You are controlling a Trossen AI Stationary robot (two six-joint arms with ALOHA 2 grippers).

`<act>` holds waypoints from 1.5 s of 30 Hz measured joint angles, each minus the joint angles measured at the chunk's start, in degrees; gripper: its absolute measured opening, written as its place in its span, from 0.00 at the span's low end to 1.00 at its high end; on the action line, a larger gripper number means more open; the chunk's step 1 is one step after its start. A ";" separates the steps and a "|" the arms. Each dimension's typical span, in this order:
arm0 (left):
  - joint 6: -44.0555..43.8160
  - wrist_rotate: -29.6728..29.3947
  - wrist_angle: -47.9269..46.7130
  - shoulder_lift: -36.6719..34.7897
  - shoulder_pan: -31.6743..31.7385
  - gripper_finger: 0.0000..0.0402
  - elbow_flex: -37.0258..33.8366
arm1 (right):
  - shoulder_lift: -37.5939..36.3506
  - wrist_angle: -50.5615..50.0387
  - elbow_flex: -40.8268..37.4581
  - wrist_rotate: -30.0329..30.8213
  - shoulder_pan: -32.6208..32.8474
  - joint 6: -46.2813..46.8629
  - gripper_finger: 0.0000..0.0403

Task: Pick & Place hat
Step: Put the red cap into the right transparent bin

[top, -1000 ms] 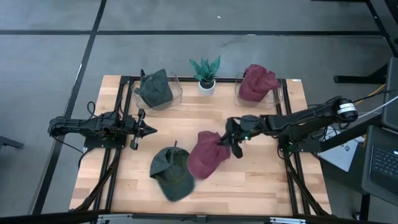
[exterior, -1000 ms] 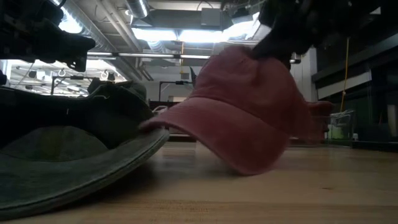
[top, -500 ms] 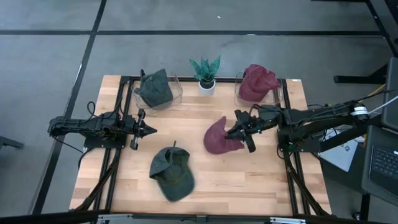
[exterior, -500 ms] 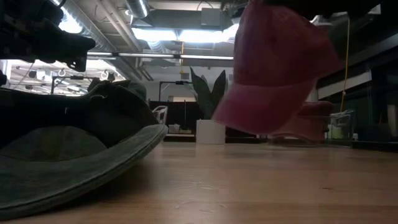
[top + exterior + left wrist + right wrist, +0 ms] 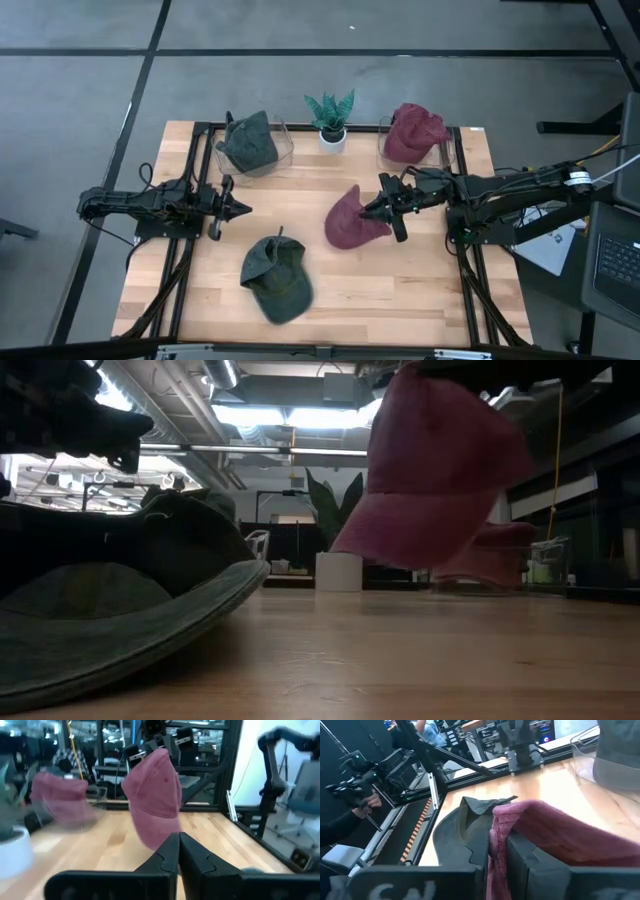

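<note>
A red hat [image 5: 352,220] hangs in the air over the middle of the table, with my right gripper [image 5: 380,211] shut on it; in the low view the red hat [image 5: 436,470] is clear of the wood, brim lowest. A green hat [image 5: 275,276] lies on the table near the front, brim toward the near edge. My left gripper [image 5: 238,209] stays shut and level at the table's left, touching nothing; its wrist view shows the red hat [image 5: 155,795] hanging ahead of it. My right gripper pinches a fold of the red hat's cloth [image 5: 499,822] between its two fingers, at the hat's upper end, opposite the brim. The fingers come from the table's right, slanting slightly down. The hat hangs below them, lifted clear, its brim [image 5: 372,547] lowest.
At the back stand a clear bin with a green hat [image 5: 250,143], a small potted plant [image 5: 330,118], and a clear bin with a red hat [image 5: 413,133]. Bare wood lies between the hanging hat and the bins.
My right gripper has risen and drawn back toward the table's right, staying shut. The red hat, which lay against the green hat with its lower part on the table, has been lifted clear and now hangs away from it. The green hat has stayed put.
</note>
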 joint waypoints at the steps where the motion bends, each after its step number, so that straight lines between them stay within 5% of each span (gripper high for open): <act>1: -2.92 0.07 0.00 0.00 -0.01 0.01 0.00 | 0.00 0.00 0.00 0.00 0.00 0.00 0.10; 6: -14.24 -1.54 0.15 0.00 -0.01 0.01 0.00 | 0.01 0.00 0.00 0.00 0.00 0.11 0.10; 16: -21.19 -5.51 0.55 0.00 -0.01 0.01 -0.01 | 0.02 -0.02 0.00 1.99 0.00 -0.23 0.10; 22: -23.50 -7.68 10.03 3.58 0.01 0.01 -0.01 | 0.04 -0.04 0.00 1.99 0.00 -1.29 0.10; 30: -24.58 -7.07 22.48 20.61 -1.68 0.01 3.05 | 0.04 -0.63 0.00 2.69 0.00 -1.50 0.10; 45: 3.07 -5.73 25.46 55.72 -6.23 0.01 28.06 | 0.07 -1.28 0.00 3.02 -0.44 -2.52 0.10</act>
